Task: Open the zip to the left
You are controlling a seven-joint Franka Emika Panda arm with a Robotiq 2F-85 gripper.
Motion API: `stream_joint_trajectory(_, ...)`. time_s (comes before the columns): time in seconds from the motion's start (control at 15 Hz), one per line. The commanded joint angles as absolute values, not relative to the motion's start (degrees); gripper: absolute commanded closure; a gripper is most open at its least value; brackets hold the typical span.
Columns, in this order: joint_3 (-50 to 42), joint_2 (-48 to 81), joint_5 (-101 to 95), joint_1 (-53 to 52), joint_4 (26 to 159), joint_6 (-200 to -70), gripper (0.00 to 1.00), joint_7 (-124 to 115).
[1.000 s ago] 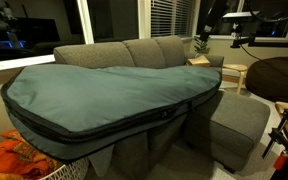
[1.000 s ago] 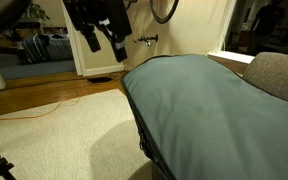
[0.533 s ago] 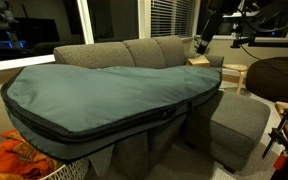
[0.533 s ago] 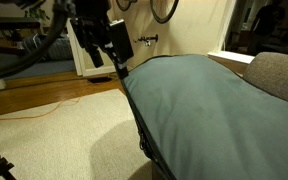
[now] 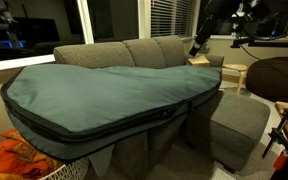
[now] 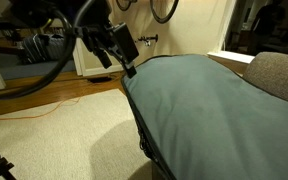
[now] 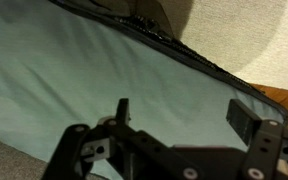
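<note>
A huge teal-grey padded bag [image 5: 104, 95] lies across the couch and shows in both exterior views [image 6: 199, 105]. The zip [image 5: 134, 120] is a thin dark line along its black-trimmed front edge. It also runs down the bag's edge in an exterior view [image 6: 139, 120], and across the top right of the wrist view [image 7: 199, 62]. I cannot make out the pull for certain. My gripper [image 5: 198, 44] hovers open and empty above the bag's narrow end [image 6: 122, 60]. In the wrist view [image 7: 184, 115] its fingers [image 7: 246, 116] hang over teal fabric, short of the zip.
A grey couch [image 5: 149, 50] carries the bag, with a grey ottoman [image 5: 239, 120] beside it. A brown beanbag [image 5: 279, 78] and a small wooden table [image 5: 234, 72] stand behind. Orange cloth [image 5: 19, 160] lies in a basket at the front. An orange cable [image 6: 44, 108] crosses the floor.
The gripper has swung lower and closer to the bag's narrow end. It has stayed open. The bag has not moved.
</note>
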State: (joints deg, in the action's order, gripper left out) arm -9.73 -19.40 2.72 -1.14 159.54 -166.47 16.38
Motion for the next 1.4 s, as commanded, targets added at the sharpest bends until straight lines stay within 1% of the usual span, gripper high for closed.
stream_joint_trajectory(0.0,-10.5,-16.1,4.1,-2.7,159.4,-171.4,0.0,15.7)
stream_joint_trajectory(0.33,-10.7,-12.5,5.7,-2.6,159.3,-174.0,0.0,16.6)
stream_joint_trajectory(0.87,-10.8,-9.3,8.6,-2.8,158.9,-174.2,0.0,17.4)
stream_joint_trajectory(1.33,-12.4,-8.0,16.5,-6.4,158.9,-177.9,0.0,23.2)
